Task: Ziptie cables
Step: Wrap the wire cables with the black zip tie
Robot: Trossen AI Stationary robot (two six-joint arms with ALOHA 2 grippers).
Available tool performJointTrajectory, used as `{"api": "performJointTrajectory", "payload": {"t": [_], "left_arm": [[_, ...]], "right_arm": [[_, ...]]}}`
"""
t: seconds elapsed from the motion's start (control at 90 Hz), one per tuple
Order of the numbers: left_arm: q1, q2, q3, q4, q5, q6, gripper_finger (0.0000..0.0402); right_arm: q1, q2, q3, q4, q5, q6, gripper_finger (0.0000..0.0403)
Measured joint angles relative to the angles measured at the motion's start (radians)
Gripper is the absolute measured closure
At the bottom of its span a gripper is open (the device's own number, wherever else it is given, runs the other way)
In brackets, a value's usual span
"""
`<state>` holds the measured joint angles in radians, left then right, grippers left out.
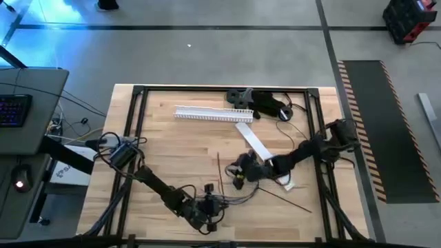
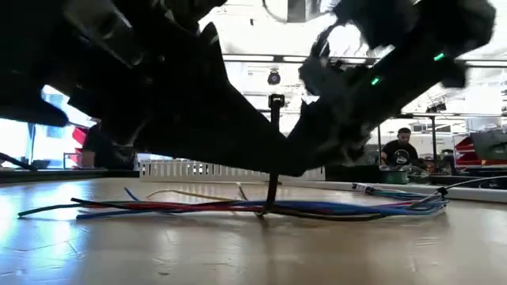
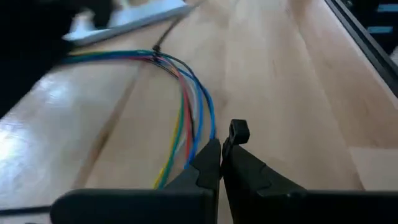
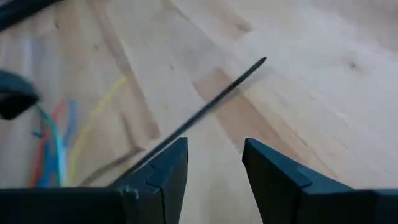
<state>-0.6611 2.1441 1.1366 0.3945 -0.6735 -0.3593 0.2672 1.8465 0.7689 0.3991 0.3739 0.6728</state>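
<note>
The cables (image 3: pixel 186 106) are a bunch of thin coloured wires lying on the wooden table near its front middle (image 1: pixel 238 198), splayed at their ends (image 2: pixel 238 207). A black zip tie (image 2: pixel 273 150) stands upright from the bunch, head on top. My left gripper (image 3: pixel 221 152) is at the table's near middle (image 1: pixel 209 205), shut on that tie. My right gripper (image 4: pixel 214 155) hangs open just beyond the cables (image 1: pixel 240 172). A thin black strap (image 4: pixel 205 109) runs past one of its fingers; I cannot tell whether they touch. My left gripper pinches the black zip tie between its two fingertips just below the head (image 3: pixel 238 132), which sticks out past the tips. The tie stands upright, and its lower end (image 2: pixel 269 207) meets the bunch of cables on the table.
At the far side lie a white slotted duct (image 1: pixel 213 114) and a black gadget; a flat white strip (image 1: pixel 253 141) lies right of the middle. A loose black zip tie (image 1: pixel 289 201) lies near right. A second tie (image 3: pixel 155 53) binds the bunch farther along. A person (image 2: pixel 404 150) is behind the table.
</note>
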Motion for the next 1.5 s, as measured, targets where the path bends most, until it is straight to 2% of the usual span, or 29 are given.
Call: {"api": "performJointTrajectory", "payload": {"t": [0.089,0.178,0.356,0.478,0.656,0.833,1.1,1.233,1.5], "left_arm": [[0.000,0.000,0.000,-0.008,0.039,-0.011,0.0401],[-0.001,0.000,0.000,-0.006,0.056,-0.013,0.0401],[-0.001,0.000,0.000,-0.012,0.066,-0.022,0.0401],[0.000,0.000,0.000,-0.010,0.080,-0.023,0.0402],[0.000,0.000,0.000,-0.011,0.088,-0.023,0.0401],[0.000,0.000,0.000,-0.014,0.088,-0.023,0.0402],[0.000,0.000,0.000,-0.031,0.088,-0.022,0.0402],[0.000,0.000,0.000,-0.031,0.086,-0.021,0.0402],[0.000,0.000,0.000,-0.031,0.087,-0.023,0.0402]], "right_arm": [[-0.077,-0.001,-0.003,0.043,-0.116,-0.032,0.0260],[-0.137,0.001,-0.006,0.030,-0.190,-0.050,0.0247],[-0.184,0.057,-0.006,0.055,-0.230,-0.047,0.0192],[-0.204,0.111,-0.005,0.157,-0.283,-0.047,0.0170],[-0.221,0.158,-0.001,0.276,-0.376,-0.061,0.0167],[-0.212,0.161,-0.002,0.279,-0.456,-0.085,0.0167],[-0.157,0.166,-0.005,0.317,-0.445,-0.169,0.0167],[-0.153,0.167,-0.006,0.316,-0.412,-0.174,0.0187],[-0.153,0.168,-0.007,0.316,-0.318,-0.203,0.0291]]}}
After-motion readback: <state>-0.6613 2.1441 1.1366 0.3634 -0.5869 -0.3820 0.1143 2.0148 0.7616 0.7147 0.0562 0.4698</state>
